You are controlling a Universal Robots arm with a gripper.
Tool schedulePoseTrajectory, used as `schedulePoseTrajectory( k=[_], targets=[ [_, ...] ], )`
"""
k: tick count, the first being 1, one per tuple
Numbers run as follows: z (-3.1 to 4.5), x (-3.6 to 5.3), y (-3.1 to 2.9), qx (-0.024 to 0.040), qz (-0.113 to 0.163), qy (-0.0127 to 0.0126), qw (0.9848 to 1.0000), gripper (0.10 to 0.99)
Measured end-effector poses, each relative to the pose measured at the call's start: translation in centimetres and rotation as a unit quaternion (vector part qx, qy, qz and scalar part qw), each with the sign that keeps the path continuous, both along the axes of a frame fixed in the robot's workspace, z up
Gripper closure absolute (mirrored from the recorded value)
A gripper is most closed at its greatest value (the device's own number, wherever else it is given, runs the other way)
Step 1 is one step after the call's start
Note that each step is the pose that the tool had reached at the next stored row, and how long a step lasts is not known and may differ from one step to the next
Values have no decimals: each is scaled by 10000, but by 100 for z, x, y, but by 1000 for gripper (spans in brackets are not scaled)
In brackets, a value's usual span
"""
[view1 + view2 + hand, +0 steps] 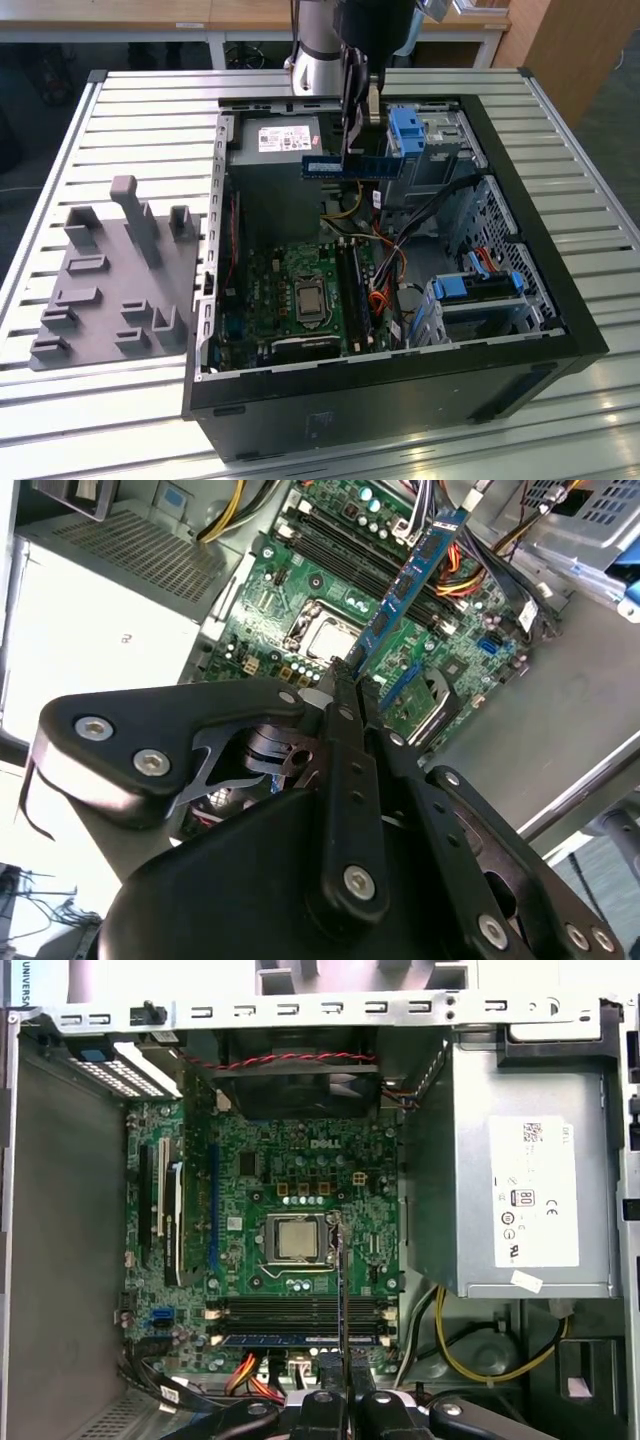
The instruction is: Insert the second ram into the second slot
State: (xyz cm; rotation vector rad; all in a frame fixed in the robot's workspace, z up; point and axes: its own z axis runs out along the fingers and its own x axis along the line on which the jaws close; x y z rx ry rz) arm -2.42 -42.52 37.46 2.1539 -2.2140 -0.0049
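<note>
Blue aloft at upper centre: grips second ram (322, 167) level, with gripper (353, 150) clamped mid-stick. Hangs crosswise above motherboard slots (357, 290), lower centre.

Lab, slatted metal bench (150, 110), open computer case (400, 410), grey fixture tray (110, 240)

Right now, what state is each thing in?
second ram, held above the motherboard, not yet inserted
end effector, shut on the second ram
computer case, lying with its side open
other ram, seated on the motherboard
processor, bare, no cooler on it
</note>
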Motion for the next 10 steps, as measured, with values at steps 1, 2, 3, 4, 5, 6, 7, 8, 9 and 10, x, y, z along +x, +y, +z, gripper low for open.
schedulePoseTrajectory(
  k=[1, 2, 3, 4, 5, 6, 7, 8, 9, 10],
  targets=[
    [0, 0, 0, 0, -34, 0, 10000, 949],
    [-1, 0, 0, 0, -65, 0, 10000, 949],
    [-1, 0, 0, 0, -91, 0, 10000, 949],
    [-2, 0, 0, 0, -114, 0, 9999, 949],
    [-2, 0, 0, 0, -136, 0, 9999, 949],
    [-2, 0, 0, 0, -158, 0, 9999, 949],
    [-2, 0, 0, 0, -176, 0, 9998, 949],
    [-2, 0, 0, 0, -190, 0, 9998, 949],
    [-1, 0, 0, 0, -203, 0, 9998, 949],
    [-1, 0, 0, 0, -213, 0, 9998, 949]
  ],
)
